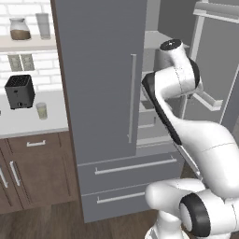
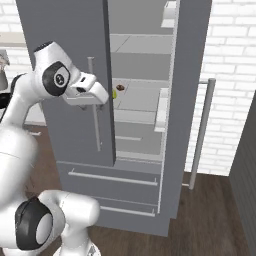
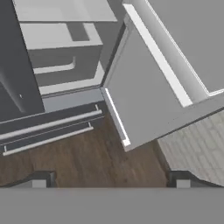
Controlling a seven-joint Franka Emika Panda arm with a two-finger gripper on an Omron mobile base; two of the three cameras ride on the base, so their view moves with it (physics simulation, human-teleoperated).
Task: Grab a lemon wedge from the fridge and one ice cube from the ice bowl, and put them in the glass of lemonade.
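The grey fridge (image 1: 100,93) stands with its left door shut and its right door (image 2: 187,110) swung open. On a middle shelf inside lies the small yellow-green lemon wedge (image 2: 114,93), next to a small dark red item (image 2: 121,87). My gripper (image 2: 101,96) hovers in front of the left door's edge, just left of the wedge and apart from it. In the hand view my gripper (image 3: 110,183) is open, its tips wide apart with nothing between them, looking down at the fridge's lower shelves and drawers. The glass of lemonade (image 1: 42,110) stands on the counter by the toaster. The ice bowl and ice cube are out of view.
A black toaster (image 1: 19,91) sits on the counter left of the fridge. A jar of brown stuff (image 1: 20,29) and a clear glass (image 1: 43,24) stand on the wall shelf. The open door (image 3: 144,100) juts out over the wooden floor (image 3: 87,162).
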